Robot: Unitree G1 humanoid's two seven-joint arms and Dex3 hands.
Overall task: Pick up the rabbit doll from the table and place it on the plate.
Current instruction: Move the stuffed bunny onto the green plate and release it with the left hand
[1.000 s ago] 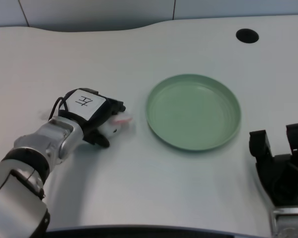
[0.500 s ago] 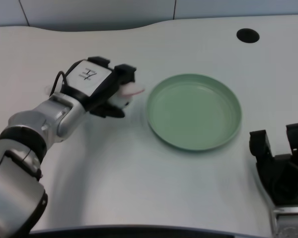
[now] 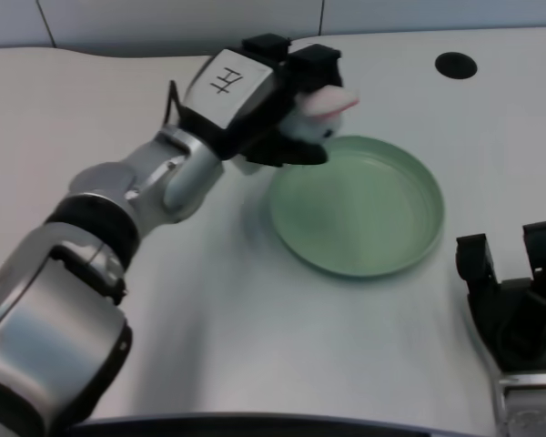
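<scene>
My left hand (image 3: 259,100) grips the rabbit doll (image 3: 317,111), a small white toy with pink ears that pokes out between the black fingers. The hand is raised above the table and hangs over the upper left rim of the green plate (image 3: 382,255). Most of the doll is hidden inside the hand; only its head and a pink ear show. The plate holds nothing.
A round black hole (image 3: 456,65) sits in the table near the far right edge. My right hand (image 3: 514,305) rests at the lower right, near the plate's right side. The table's far edge curves behind the left hand.
The left hand has lifted the doll off the table and carried it up and to the right, from left of the plate to over the plate's upper left rim.
</scene>
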